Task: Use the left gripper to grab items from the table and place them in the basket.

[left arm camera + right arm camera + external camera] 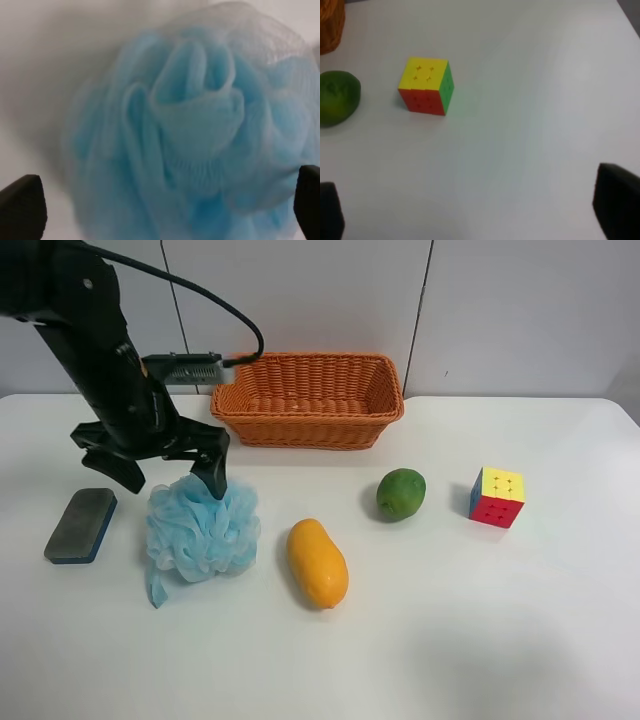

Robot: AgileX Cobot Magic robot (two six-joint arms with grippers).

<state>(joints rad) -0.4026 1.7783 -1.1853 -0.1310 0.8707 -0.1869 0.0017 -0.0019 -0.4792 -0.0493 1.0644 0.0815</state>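
Observation:
The light-blue mesh pouf (200,530) lies on the white table (480,620) at the front left and fills the left wrist view (195,125). My left gripper (175,487) is open just above the pouf's far side, one finger over it (165,210) and the other off to its left. The grey-and-blue eraser block (81,525) lies left of the pouf. The orange mango (317,563), green fruit (401,494) and puzzle cube (497,497) lie to its right. The wicker basket (310,427) stands at the back, empty. My right gripper (472,215) is open over bare table near the cube (426,86).
The green fruit (337,97) and a corner of the basket (331,25) show at the edge of the right wrist view. A black cable (215,305) arcs from the left arm towards the basket's rim. A grey panelled wall stands behind the table.

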